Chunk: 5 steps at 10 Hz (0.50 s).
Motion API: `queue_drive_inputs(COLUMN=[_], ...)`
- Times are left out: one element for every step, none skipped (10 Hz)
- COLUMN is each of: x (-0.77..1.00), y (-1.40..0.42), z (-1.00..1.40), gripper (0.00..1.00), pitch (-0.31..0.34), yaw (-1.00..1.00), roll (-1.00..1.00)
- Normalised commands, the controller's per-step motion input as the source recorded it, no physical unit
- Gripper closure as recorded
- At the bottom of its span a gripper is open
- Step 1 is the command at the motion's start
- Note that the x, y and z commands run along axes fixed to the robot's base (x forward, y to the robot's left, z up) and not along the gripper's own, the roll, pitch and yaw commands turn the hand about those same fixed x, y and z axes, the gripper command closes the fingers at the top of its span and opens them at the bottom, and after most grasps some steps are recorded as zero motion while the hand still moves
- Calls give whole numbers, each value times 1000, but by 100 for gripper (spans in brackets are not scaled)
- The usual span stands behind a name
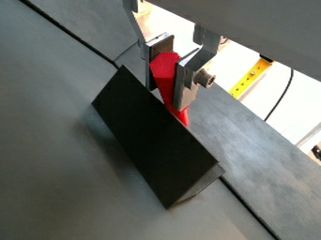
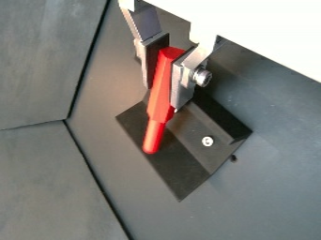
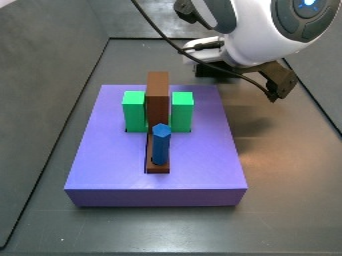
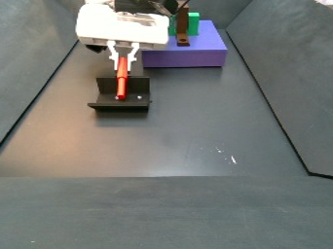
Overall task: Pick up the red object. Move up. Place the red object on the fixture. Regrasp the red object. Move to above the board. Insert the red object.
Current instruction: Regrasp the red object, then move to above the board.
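The slim red object (image 2: 156, 122) stands tilted, its upper part between the fingers of my gripper (image 2: 163, 94), which is shut on it. Its lower end rests on the base plate of the dark fixture (image 2: 201, 155). In a wrist view the gripper (image 1: 172, 94) holds the red object (image 1: 166, 67) just behind the fixture's upright wall (image 1: 150, 141). A side view shows the gripper (image 4: 124, 60) above the fixture (image 4: 115, 103), with the red object (image 4: 123, 84) leaning down onto it. The purple board (image 3: 187, 160) lies apart from it, further along the floor (image 4: 196, 53).
On the board stand two green blocks (image 3: 134, 110), a tall brown bar (image 3: 158, 100) and a blue peg (image 3: 160, 145). Dark walls ring the grey floor. A yellow strip (image 1: 251, 80) lies beyond the floor's edge.
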Motion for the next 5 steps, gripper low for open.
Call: queue_drive_inputs(x=[0, 0, 0, 0, 0], y=[0, 0, 0, 0, 0], z=[0, 0, 0, 0, 1400], gripper=[100, 100, 100, 100, 100], pitch=[0, 0, 0, 0, 0], yaw=[0, 0, 0, 0, 0], roll=[0, 0, 0, 0, 0])
